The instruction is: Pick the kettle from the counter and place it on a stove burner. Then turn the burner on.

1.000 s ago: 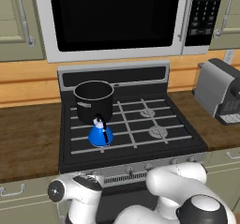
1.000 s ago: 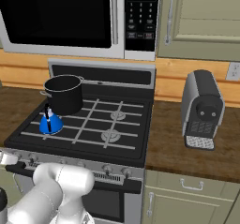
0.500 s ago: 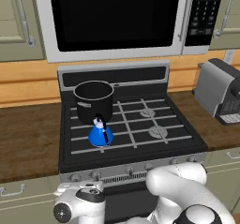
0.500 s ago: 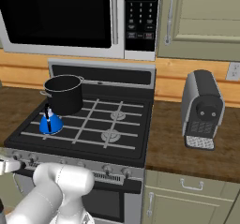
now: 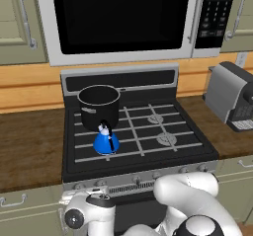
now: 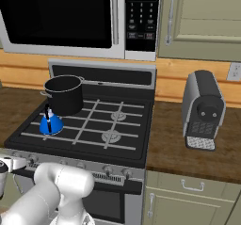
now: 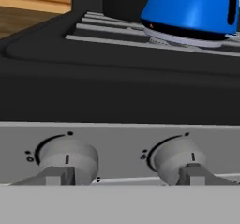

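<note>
The small blue kettle (image 5: 106,141) stands upright on the grate over the stove's front-left burner, whose head it hides; it is off the dark wood counter (image 5: 29,146). It also shows just in front of the pot in the right base view (image 6: 50,123) and at the top of the hand view (image 7: 192,7). My gripper (image 7: 122,177) is low in front of the stove's control panel, open, with nothing held. One fingertip (image 7: 56,176) stands before the left knob (image 7: 68,155), the other before the right knob (image 7: 180,155). My hand (image 5: 81,208) hangs below the panel's left end.
A big black pot (image 5: 100,106) sits on the rear-left burner, right behind the kettle. A grey coffee machine (image 6: 203,108) stands on the counter right of the stove. A microwave (image 5: 118,18) hangs above. More knobs (image 6: 115,171) line the panel.
My hand has sunk a little in front of the stove's knob panel. The kettle and the pot have not moved.
</note>
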Motion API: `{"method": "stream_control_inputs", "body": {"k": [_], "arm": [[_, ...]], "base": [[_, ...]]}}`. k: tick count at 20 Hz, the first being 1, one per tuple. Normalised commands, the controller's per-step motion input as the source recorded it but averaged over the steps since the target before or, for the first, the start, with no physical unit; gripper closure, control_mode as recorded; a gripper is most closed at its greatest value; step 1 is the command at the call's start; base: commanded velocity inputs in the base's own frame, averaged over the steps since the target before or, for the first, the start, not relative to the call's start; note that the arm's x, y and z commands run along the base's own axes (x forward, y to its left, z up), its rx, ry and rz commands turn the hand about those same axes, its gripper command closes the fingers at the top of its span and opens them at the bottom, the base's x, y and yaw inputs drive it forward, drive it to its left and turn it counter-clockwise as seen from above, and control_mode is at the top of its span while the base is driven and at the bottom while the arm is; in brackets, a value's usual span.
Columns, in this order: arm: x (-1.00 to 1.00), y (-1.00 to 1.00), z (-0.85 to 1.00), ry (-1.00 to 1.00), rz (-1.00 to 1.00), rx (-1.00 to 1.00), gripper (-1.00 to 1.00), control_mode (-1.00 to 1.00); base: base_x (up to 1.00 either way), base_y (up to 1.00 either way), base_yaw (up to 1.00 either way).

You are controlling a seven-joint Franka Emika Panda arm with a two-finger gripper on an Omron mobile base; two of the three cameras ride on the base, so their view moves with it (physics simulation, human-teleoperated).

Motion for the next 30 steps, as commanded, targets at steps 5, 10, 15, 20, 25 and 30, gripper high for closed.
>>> {"method": "stream_control_inputs", "body": {"k": [5, 10, 15, 20, 25, 30], "arm": [[0.00, 0.15, -0.23, 0.00, 0.01, -0.01, -1.00, -1.00], [0.00, 0.00, -0.38, -0.04, 0.00, 0.00, -1.00, -1.00], [-0.14, 0.00, -0.11, -0.16, 0.00, 0.00, -1.00, -1.00], [-0.05, 0.00, -0.25, -0.15, 0.00, 0.00, -1.00, -1.00], [0.00, 0.01, -0.10, -0.10, 0.03, 0.00, -1.00, -1.00], [0.00, 0.00, 0.00, -0.01, 0.00, 0.00, -1.00, -1.00]], "base": [[0.00, 0.00, 0.00], [0.00, 0.00, 0.00], [0.00, 0.00, 0.00], [0.00, 0.00, 0.00], [0.00, 0.00, 0.00], [0.00, 0.00, 0.00]]}}
